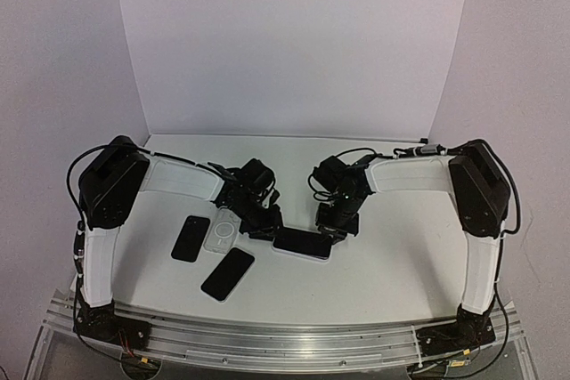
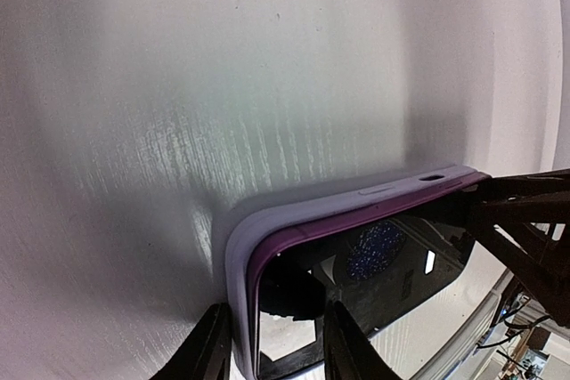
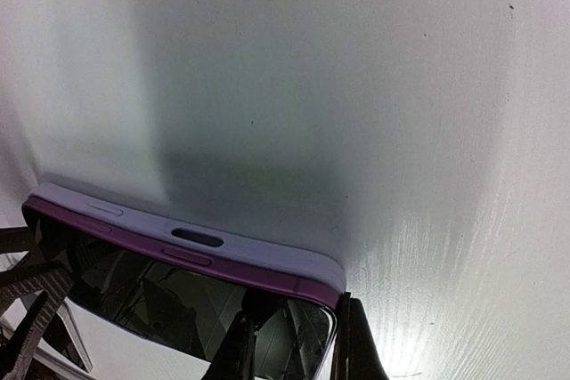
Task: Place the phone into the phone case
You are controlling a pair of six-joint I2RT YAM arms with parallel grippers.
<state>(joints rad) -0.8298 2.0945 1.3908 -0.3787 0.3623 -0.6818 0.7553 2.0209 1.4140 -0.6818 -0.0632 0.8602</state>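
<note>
Phone [image 1: 301,244], purple-edged and screen up, sits in the lilac case [image 2: 233,260] on the white surface [image 1: 401,255], front-centre between the 2 arms. Its purple edge shows above the case wall. Left tool [image 1: 264,227] straddles a corner at the left end, right tool [image 1: 335,230] a corner at the right end. I cannot tell whether the right tool pinches; the left, part open, does not seem to. Crowding the left: a clear case [image 1: 222,231] just beside the left tool, a black phone [image 1: 190,238] beside that, and a second black phone [image 1: 227,273] nearer the bases.
</note>
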